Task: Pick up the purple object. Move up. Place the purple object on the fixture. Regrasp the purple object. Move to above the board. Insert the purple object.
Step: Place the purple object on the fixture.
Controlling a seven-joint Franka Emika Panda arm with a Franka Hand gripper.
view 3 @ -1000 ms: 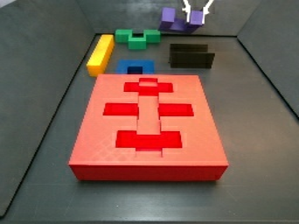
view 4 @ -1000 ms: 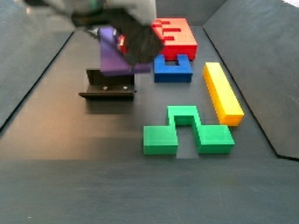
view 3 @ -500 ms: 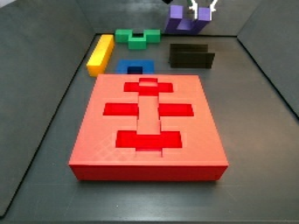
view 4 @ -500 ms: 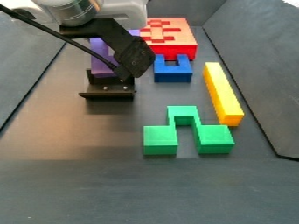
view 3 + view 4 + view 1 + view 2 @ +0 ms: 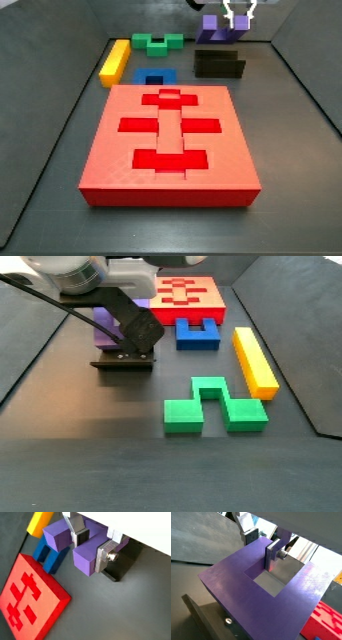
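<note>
My gripper (image 5: 92, 546) is shut on the purple object (image 5: 83, 560), a U-shaped block, with one silver finger on each side of one prong. In a wrist view the purple object (image 5: 234, 582) fills the frame, and the black fixture (image 5: 208, 618) lies just beneath it. In a side view the gripper (image 5: 238, 16) holds the purple object (image 5: 213, 27) above the fixture (image 5: 218, 64). In a side view from another angle the gripper (image 5: 124, 332) hides most of the purple object (image 5: 106, 320), right over the fixture (image 5: 123, 360). Block and fixture do not touch. The red board (image 5: 170, 140) lies in front.
A blue block (image 5: 199, 333) lies against the board (image 5: 190, 294). A yellow bar (image 5: 254, 359) and a green notched block (image 5: 211, 404) lie on the dark floor beyond it. Dark walls enclose the floor on all sides.
The gripper has carried the purple object sideways and down, from off to one side to right over the fixture. The other pieces have not moved.
</note>
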